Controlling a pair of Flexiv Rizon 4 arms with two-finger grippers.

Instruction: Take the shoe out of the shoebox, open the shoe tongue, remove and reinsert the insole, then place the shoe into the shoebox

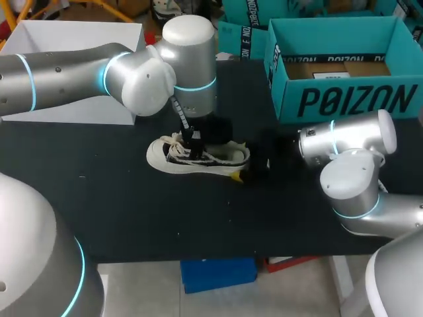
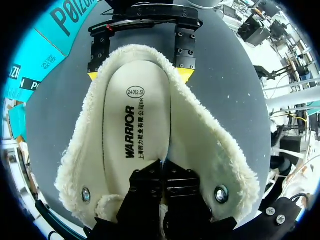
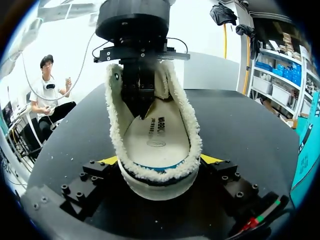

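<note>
While the cream fleece-lined shoe [image 1: 198, 157] sits upright on the black table [image 1: 132, 211], outside the teal cardboard shoebox [image 1: 350, 102], my left arm points straight down into it. The left gripper [image 2: 162, 167] is pressed together, tips on the white printed insole [image 2: 137, 120]; whether it pinches anything, I cannot tell. My right gripper [image 3: 160, 162], held low, clamps the heel from both sides.

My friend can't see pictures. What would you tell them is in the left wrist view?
A white shoe with a fluffy lining fills the view, its insole showing inside. The left gripper is inside it near the front, and the right gripper clamps the heel from both sides on the dark table.
</note>
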